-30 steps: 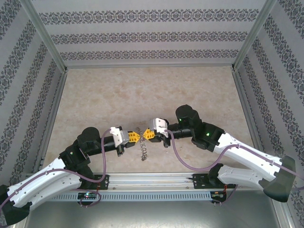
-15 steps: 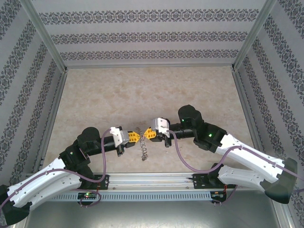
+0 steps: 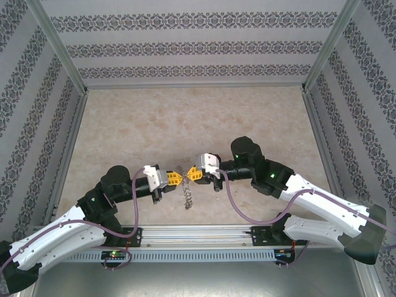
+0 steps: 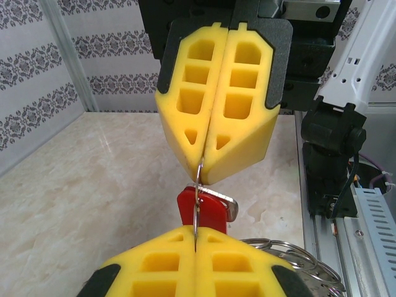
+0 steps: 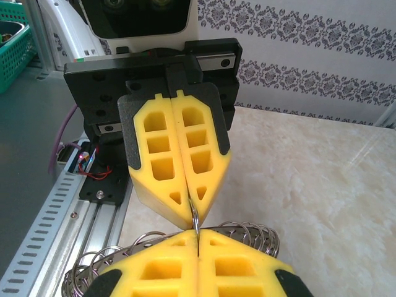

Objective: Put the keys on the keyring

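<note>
Left wrist view: my left pincer (image 4: 195, 234) and right pincer (image 4: 204, 176) meet tip to tip, both clamped shut on one thin wire loop of the keyring (image 4: 296, 252). The red key (image 4: 207, 211) hangs between the tips. Likely light, stiff, slick; pinch its flat faces.

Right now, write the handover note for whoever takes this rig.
Grippers: left gripper and right gripper are both shut on one thin wire loop of the keyring, tip to tip.
Things: the red key sits at that loop, between the two tips. The rest of the keyring bunches beneath the grippers.
Done: loop pinched from both sides.
Left: I cannot tell whether the key is threaded on. Check that, finish threading if needed, then release.
</note>
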{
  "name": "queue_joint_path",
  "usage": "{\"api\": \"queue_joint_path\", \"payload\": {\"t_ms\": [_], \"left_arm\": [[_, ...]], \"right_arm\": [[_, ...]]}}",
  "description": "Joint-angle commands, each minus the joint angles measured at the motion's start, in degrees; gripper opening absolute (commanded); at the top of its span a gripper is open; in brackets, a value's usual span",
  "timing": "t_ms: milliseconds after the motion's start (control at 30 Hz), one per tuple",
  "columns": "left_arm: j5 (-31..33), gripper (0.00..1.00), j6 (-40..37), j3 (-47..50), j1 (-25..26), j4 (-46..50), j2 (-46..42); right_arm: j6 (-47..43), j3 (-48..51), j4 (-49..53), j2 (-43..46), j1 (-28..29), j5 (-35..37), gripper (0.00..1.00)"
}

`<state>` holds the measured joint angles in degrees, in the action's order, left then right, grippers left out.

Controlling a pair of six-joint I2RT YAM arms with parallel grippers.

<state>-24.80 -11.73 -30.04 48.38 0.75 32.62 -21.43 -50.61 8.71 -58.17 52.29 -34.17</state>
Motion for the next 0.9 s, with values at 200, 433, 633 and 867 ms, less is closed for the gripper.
{"api": "queue_joint_path", "payload": {"t_ms": [200, 433, 633, 867], "left_arm": [[-1.02, 0.0, -1.2, -1.51, 0.66, -3.39, -0.89], [-1.29, 0.0, -1.19, -1.43, 0.66, -3.68, -0.99], [-1.61, 0.0, -1.08, -1.36, 0.66, -3.75, -1.24], [-1.53, 0.0, -1.02, -1.4, 0.66, -3.48, -1.64]], "right_arm": [[-1.68, -1.16, -0.1, -0.78, 0.79, -1.16, 0.0], [-2.6, -1.46, 0.82, -1.18, 0.88, 0.15, 0.0], [-3.37, -1.85, 1.49, -2.01, 1.49, 1.1, 0.0], [-3.66, -1.68, 1.69, -2.3, 1.58, 1.39, 0.0]]}}
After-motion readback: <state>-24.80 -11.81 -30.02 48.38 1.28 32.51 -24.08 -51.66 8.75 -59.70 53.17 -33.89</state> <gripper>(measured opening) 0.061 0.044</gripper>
